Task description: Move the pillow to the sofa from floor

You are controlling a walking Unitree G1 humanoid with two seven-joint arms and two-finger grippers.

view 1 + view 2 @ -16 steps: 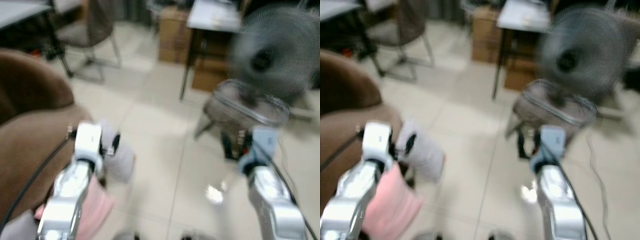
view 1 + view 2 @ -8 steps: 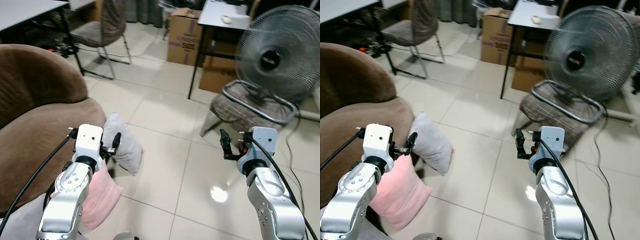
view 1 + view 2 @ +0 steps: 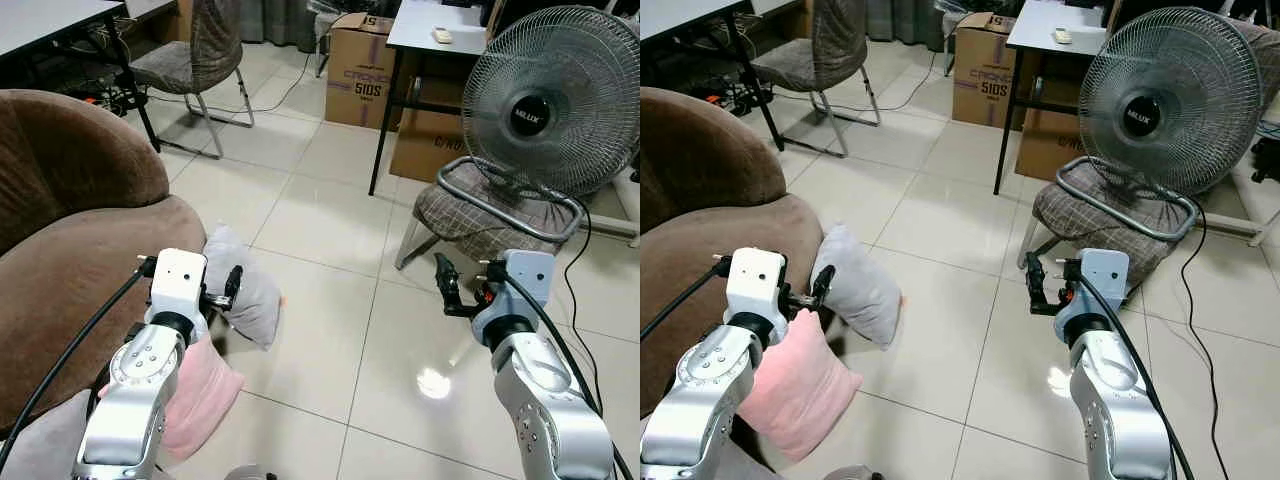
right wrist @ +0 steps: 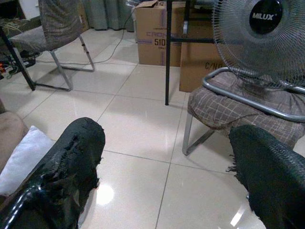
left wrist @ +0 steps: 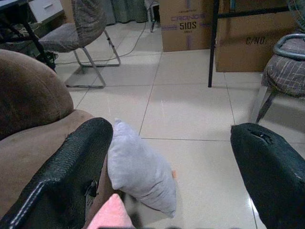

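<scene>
Left tool (image 3: pixel 233 285): raised in front of the sofa's front edge, fingers (image 5: pixel 71 167) spread wide, nothing between them.
Right tool (image 3: pixel 444 287): raised over the floor, well apart from the sofa, fingers (image 4: pixel 66 167) wide apart, holding nothing.
Pink pillow (image 3: pixel 800 385): on the floor, leaning against the front of the sofa, under the left arm.
Grey pillow (image 3: pixel 860 285): on the floor (image 3: pixel 320 330), standing tilted, touching the front of the sofa, just beyond the left tool.
Sofa (image 3: pixel 70 240): brown, on the robot's left side.
Low chair (image 3: pixel 490 215): checked seat, metal frame, well apart from the sofa.
Fan (image 3: pixel 550 100): on the low chair.
Cardboard boxes (image 3: pixel 360 70): far from the sofa, beside a white tabletop (image 3: pixel 440 25).
</scene>
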